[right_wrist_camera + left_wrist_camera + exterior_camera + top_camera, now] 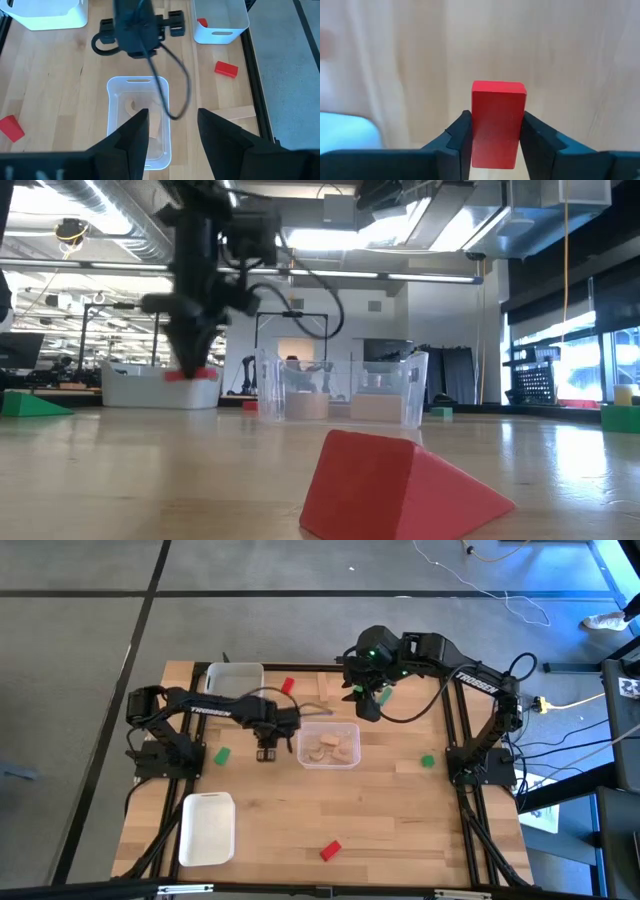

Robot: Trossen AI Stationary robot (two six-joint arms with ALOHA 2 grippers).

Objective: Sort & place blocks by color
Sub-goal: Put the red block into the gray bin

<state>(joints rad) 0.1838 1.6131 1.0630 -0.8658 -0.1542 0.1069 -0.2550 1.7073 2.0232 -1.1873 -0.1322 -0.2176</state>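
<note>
We are seeing the left gripper (267, 753) hanging left of centre in the high view, just left of the clear tray (352, 757), and its fingers (457, 145) are pinching a red block (498, 131) from both sides. In the low view that gripper (190, 370) is showing in the left part of the frame with the red block (190, 375) at its tips, in front of a white tray (130, 388).

The right gripper (369, 705) is hovering at upper centre of the high view, above the clear tray's far edge, and its fingers (135, 131) are standing spread with nothing between them.

Plain wooden blocks (331, 746) are lying inside the clear tray. A red block (288, 686) is lying at upper centre beside the white tray (216, 671), and another red block (331, 850) is sitting low in the frame near the table's front edge. A green block (221, 754) is resting left of the left gripper, and a second green block (427, 761) is lying at right of centre. A second white tray (206, 852) is sitting at lower left.
</note>
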